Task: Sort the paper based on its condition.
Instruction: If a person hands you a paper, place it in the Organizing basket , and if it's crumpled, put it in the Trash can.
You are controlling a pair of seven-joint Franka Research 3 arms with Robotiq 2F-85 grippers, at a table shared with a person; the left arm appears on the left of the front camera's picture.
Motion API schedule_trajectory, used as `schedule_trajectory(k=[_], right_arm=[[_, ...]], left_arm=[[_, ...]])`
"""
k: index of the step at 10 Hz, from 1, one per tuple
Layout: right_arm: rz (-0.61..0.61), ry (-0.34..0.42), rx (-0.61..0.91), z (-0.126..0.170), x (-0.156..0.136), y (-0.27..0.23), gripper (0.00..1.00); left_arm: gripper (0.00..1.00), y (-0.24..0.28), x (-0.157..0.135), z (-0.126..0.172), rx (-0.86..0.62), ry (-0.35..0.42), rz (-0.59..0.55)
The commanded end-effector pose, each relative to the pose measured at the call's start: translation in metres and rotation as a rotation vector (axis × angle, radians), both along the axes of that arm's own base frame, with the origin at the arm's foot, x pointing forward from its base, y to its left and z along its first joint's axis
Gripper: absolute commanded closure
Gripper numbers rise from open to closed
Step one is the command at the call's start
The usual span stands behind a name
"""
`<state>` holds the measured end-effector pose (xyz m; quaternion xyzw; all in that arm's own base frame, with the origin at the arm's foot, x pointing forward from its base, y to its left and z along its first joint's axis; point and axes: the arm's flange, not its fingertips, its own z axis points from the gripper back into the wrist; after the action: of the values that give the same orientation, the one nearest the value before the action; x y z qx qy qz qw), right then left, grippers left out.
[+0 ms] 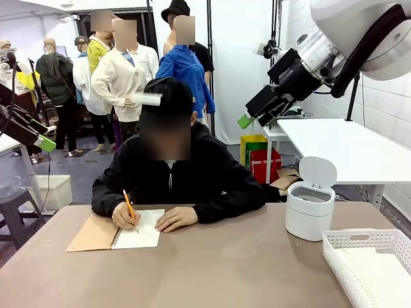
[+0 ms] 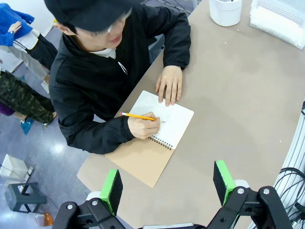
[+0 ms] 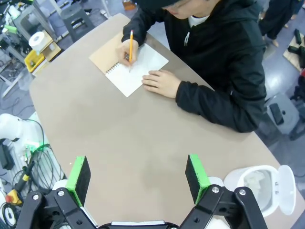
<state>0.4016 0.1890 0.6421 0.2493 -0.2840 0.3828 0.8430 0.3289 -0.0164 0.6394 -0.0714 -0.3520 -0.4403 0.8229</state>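
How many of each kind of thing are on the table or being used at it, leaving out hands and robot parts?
Notebook: 1
Pencil: 1
Lidded bin: 1
Basket: 1
Total: 4

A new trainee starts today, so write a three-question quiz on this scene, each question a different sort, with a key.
1. True or false: the white bin has its lid shut.
2. Multiple choice: the person's hand holds the pencil over A) a plate B) the open notebook C) a keyboard.
3. Fill in: the left fingers and the right fingers both stand ___, holding nothing.
Key: 1 false; 2 B; 3 open.
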Motion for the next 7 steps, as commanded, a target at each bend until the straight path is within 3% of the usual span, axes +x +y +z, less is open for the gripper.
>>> schedule_trajectory(k=[1,7], right_arm=[[0.059,-0.010,0.022,0.005,0.003,0.000,0.00],[0.086,-0.089,0.051,0.007,-0.011,0.014,0.00]], left_arm=[[0.00,0.002,0.000,0.000,-0.010,0.001,-0.005],[0.00,0.002,0.000,0.000,-0.010,0.001,-0.005]])
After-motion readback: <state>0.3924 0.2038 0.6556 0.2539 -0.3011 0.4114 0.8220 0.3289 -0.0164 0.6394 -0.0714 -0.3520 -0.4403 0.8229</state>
